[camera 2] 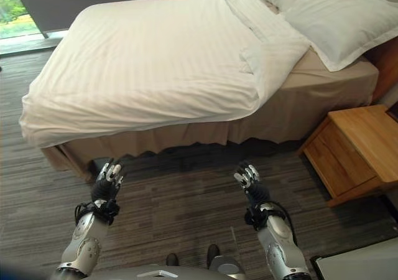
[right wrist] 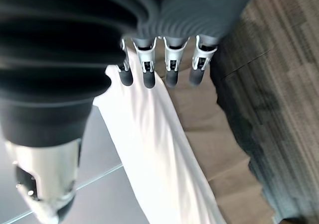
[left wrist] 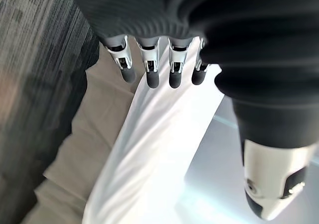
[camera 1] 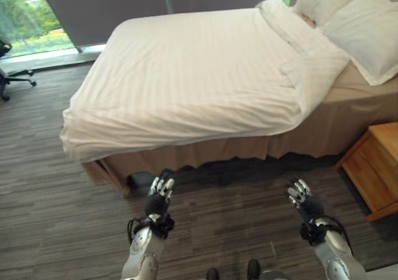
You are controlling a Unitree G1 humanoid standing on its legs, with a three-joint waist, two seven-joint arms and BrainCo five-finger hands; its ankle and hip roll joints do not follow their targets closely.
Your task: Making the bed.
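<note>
Bed (camera 1: 348,115) with a beige skirt is seen ahead, covered by a white striped duvet (camera 1: 186,74) whose corner near the head is folded back. Two white pillows (camera 2: 329,12) are laid at the head, beside a wooden nightstand (camera 2: 354,149). Left hand (camera 1: 160,190) and right hand (camera 1: 300,193) are held over the grey floor (camera 1: 50,186), well short of the bed, fingers relaxed and empty.

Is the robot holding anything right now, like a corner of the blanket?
Nothing is held. The left hand and right hand hang open above the floor, short of the white duvet.
</note>
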